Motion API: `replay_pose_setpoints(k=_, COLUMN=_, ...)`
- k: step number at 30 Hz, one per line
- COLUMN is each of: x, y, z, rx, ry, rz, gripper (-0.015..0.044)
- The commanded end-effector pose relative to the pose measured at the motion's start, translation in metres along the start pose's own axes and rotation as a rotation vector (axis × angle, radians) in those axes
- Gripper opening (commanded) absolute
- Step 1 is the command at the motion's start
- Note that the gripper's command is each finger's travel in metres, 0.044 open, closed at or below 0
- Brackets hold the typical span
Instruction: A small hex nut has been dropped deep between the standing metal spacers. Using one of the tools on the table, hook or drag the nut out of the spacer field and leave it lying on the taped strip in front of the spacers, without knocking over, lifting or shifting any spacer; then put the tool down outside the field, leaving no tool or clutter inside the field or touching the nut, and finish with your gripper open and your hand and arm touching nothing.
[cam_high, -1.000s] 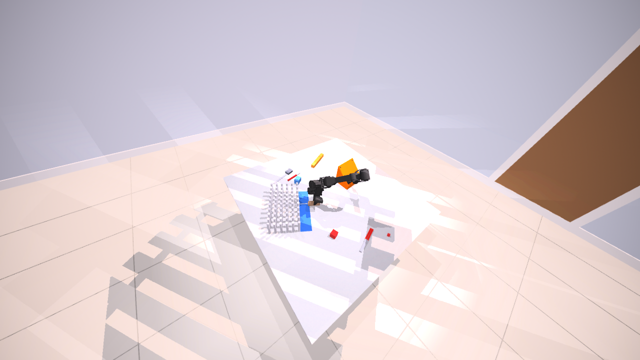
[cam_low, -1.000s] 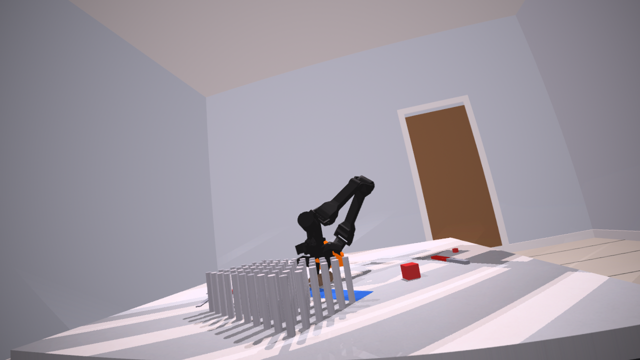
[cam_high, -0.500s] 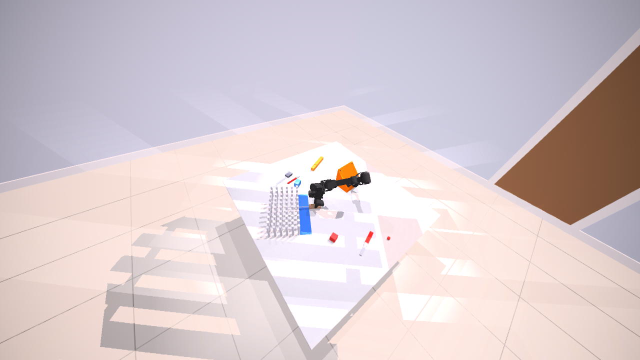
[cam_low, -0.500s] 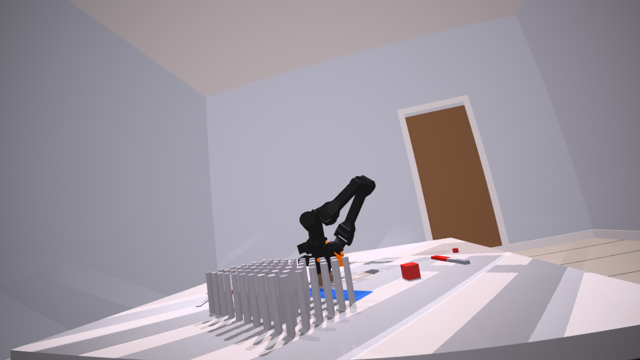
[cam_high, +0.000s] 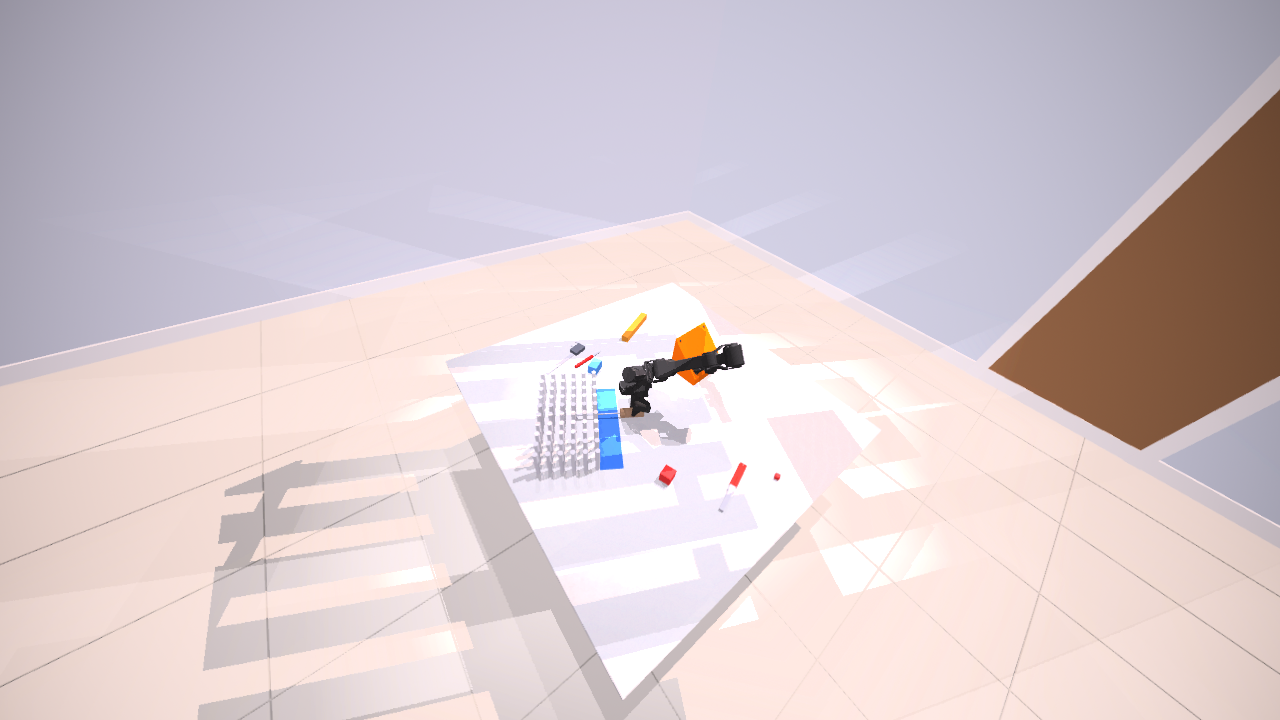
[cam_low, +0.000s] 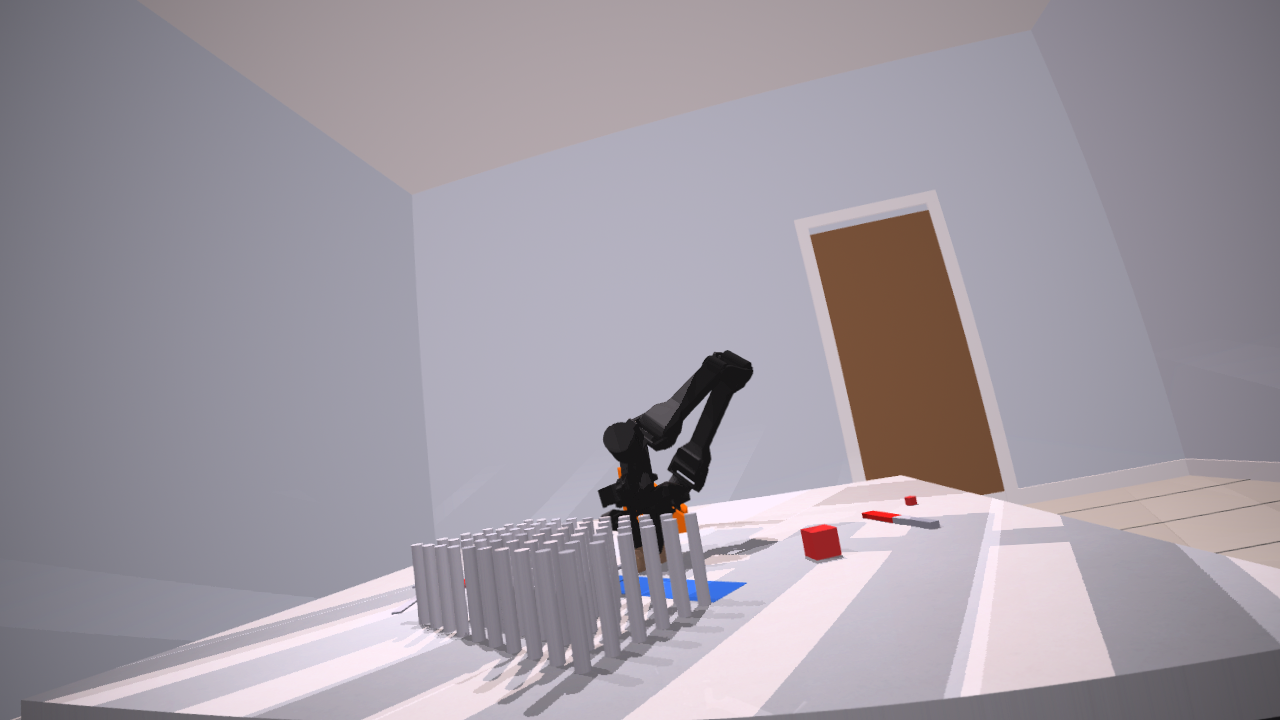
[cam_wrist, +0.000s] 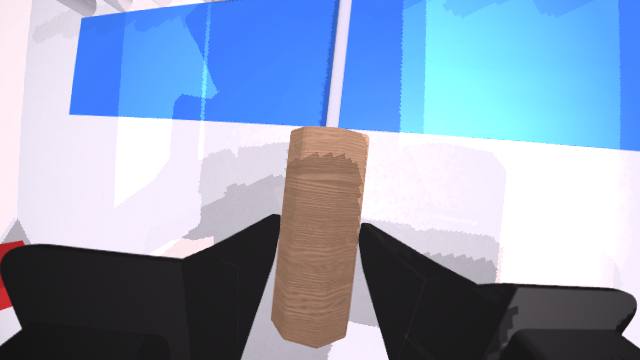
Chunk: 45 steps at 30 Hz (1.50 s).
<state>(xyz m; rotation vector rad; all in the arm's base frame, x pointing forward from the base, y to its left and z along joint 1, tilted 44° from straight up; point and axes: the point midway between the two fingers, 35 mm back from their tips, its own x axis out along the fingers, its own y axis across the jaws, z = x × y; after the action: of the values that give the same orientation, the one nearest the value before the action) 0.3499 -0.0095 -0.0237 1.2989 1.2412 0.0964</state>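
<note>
Table (cam_high: 787, 429), spacers (cam_low: 537, 582), apparently upright.

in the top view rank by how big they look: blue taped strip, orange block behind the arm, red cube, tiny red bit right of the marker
1. blue taped strip
2. orange block, close behind
3. red cube
4. tiny red bit

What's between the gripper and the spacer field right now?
The blue taped strip, crossed by the thin rod of the wooden-handled tool the gripper grips; wrist view.
</note>
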Motion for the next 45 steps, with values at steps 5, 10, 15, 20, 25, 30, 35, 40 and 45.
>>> replay_pose_setpoints(k=5, x=-0.002, y=0.000, z=-0.006, rx=0.002, ry=-0.003, rz=-0.001, gripper=0.0000)
replay_pose_setpoints(k=10, x=-0.003, y=0.000, z=-0.009, rx=0.002, ry=-0.003, rz=-0.001, gripper=0.0000)
replay_pose_setpoints(k=15, x=-0.004, y=0.000, z=-0.012, rx=0.002, ry=-0.003, rz=-0.001, gripper=0.0000)
replay_pose_setpoints(k=20, x=-0.005, y=0.000, z=-0.015, rx=0.002, ry=-0.003, rz=-0.001, gripper=0.0000)
replay_pose_setpoints(k=25, x=-0.006, y=0.000, z=-0.018, rx=0.002, ry=-0.002, rz=-0.001, gripper=0.0000)
replay_pose_setpoints(k=30, x=-0.007, y=0.000, z=-0.021, rx=0.002, ry=-0.002, rz=-0.001, gripper=0.0000)
replay_pose_setpoints(k=35, x=-0.007, y=0.000, z=-0.023, rx=0.002, ry=-0.002, rz=-0.001, gripper=0.0000)
replay_pose_setpoints(k=40, x=-0.008, y=0.000, z=-0.026, rx=0.002, ry=-0.002, rz=-0.001, gripper=0.0000)
replay_pose_setpoints(k=45, x=-0.009, y=0.000, z=-0.029, rx=0.002, ry=-0.002, rz=-0.001, gripper=0.0000)
